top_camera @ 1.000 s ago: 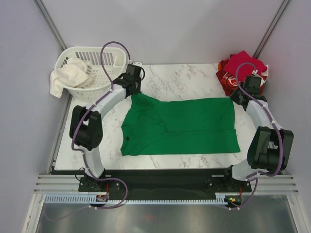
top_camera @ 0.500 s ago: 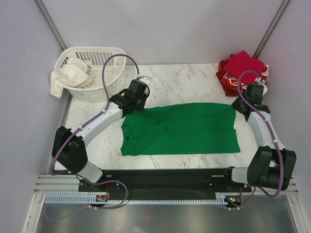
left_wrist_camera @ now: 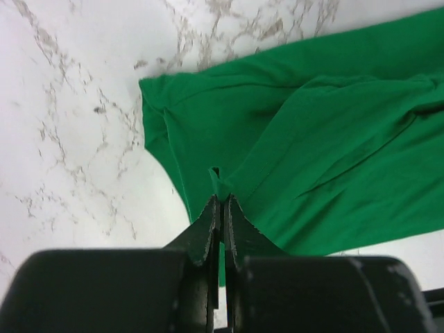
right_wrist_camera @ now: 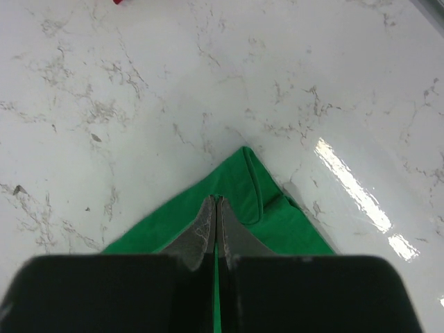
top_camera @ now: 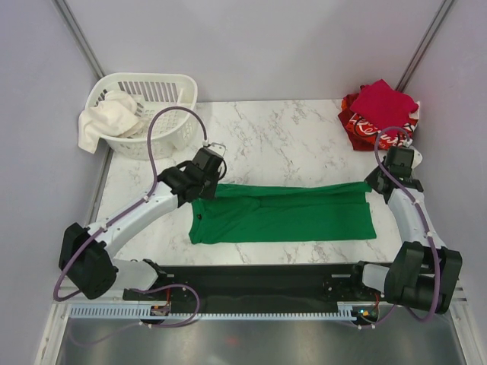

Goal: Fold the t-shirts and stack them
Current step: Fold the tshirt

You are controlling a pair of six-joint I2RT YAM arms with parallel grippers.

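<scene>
The bright green t-shirt (top_camera: pixel 285 215) lies across the middle of the marble table (top_camera: pixel 274 129), its far edge lifted and drawn toward the near side. My left gripper (top_camera: pixel 204 188) is shut on the shirt's far left edge; in the left wrist view green cloth (left_wrist_camera: pixel 319 146) is pinched between the closed fingertips (left_wrist_camera: pixel 220 201). At the far right corner of the shirt my right gripper (top_camera: pixel 378 185) is shut on the cloth (right_wrist_camera: pixel 243 187), the hem corner showing just past its tips (right_wrist_camera: pixel 214 201). A crimson t-shirt (top_camera: pixel 384 99) lies on a red printed one (top_camera: pixel 356 125) at the back right.
A white slatted basket (top_camera: pixel 141 106) stands on the table's back left corner, with a white cloth (top_camera: pixel 106 118) hanging over its rim. Grey walls close in both sides. The black base rail (top_camera: pixel 259 281) runs along the near edge.
Both grippers have carried the green shirt's far edge toward the near side, so the shirt now shows as a narrower band. The left arm has swung low and stretched out.
</scene>
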